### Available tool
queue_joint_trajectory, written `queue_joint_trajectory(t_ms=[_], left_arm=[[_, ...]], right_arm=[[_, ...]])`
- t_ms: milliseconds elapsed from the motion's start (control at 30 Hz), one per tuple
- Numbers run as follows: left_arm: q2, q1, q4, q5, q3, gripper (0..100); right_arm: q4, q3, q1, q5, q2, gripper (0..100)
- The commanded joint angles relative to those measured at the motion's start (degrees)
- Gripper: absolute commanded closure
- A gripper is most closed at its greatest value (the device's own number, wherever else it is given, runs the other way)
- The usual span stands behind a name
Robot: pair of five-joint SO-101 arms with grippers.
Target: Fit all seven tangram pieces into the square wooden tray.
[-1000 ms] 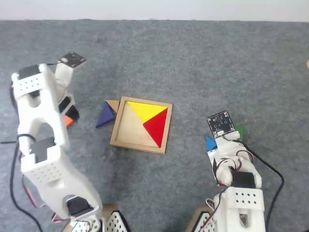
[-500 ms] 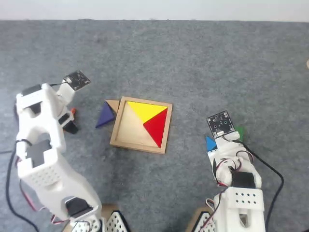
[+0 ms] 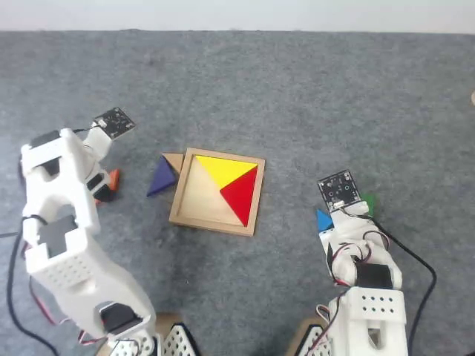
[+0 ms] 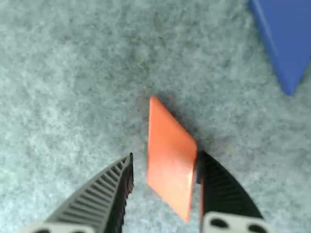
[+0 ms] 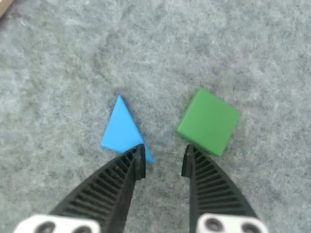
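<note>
Left hand (image 4: pixel 165 162): parted around orange piece (image 4: pixel 170 170), one finger touching, other clear.
Right hand (image 5: pixel 163 162): narrowly parted, empty.
Advice: grip is to be closed squarely before carriage to tray (image 3: pixel 179 194).

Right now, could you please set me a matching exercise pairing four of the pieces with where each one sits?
Things:
1. orange piece
2. red triangle
3. dark blue triangle
4. green square

Places:
A. in the tray
B. on the mat, just outside the tray
C. inside the open left gripper
D. on the mat by the right gripper

Pairs: 1-C, 2-A, 3-B, 4-D
</note>
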Motion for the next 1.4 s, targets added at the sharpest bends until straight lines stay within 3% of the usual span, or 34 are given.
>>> queue_joint_trajectory(t_ms=[0,400,567,700,933,1167,1300,1367], left_arm=[[-1.93,-0.26,0.09,-0.62,-2.24,76],[7.56,0.35,-2.81,-4.48,-2.68,78],[7.38,0.70,6.24,-5.89,-4.09,92],[6.86,0.62,11.69,-5.19,-6.37,97],[4.92,1.49,16.18,4.75,-11.56,99],[0.09,5.27,22.51,23.30,-18.42,99],[-0.62,7.30,24.70,24.70,-20.88,99],[-0.26,6.07,23.38,24.44,-21.05,94]], right_arm=[[-1.10,-0.44,0.04,0.62,-1.10,85.4],[-1.10,-0.44,0.04,0.62,-1.10,85.4],[-1.19,-0.44,0.04,0.62,-1.10,85.4],[-1.19,-0.53,0.04,0.62,-1.10,85.4],[-1.19,-0.53,0.04,0.62,-1.10,85.4],[-1.19,-0.53,0.04,0.62,-1.10,85.4],[-1.19,-0.53,0.04,0.62,-1.10,85.4],[-1.19,-0.53,0.04,0.70,-1.10,85.4]])
